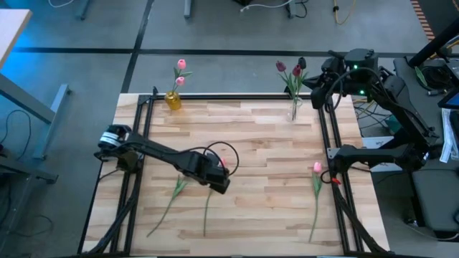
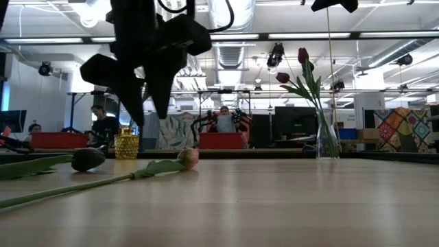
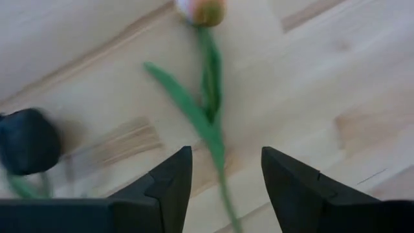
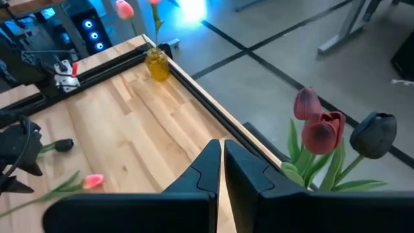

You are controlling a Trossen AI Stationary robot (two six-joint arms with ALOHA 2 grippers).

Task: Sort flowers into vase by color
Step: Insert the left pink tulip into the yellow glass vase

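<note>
Here, wood table (image 1: 251, 143); left gripper (image 3: 223, 178) apart over pink tulip (image 3: 206, 77); right gripper (image 4: 221, 158) together; office behind, possibly people.

Even overhead light fell on the bench (image 1: 251, 143), leaving only soft shadows. In the low view, bright ceiling strip lights (image 2: 309, 36) glared, throwing the left tool (image 2: 147, 89) into dark silhouette, and the near bench surface lay out of focus. The left wrist view was blurred throughout, its pink tulip (image 3: 202, 10) smeared. A blue glow (image 4: 194, 10) flared in the right wrist view.
</note>
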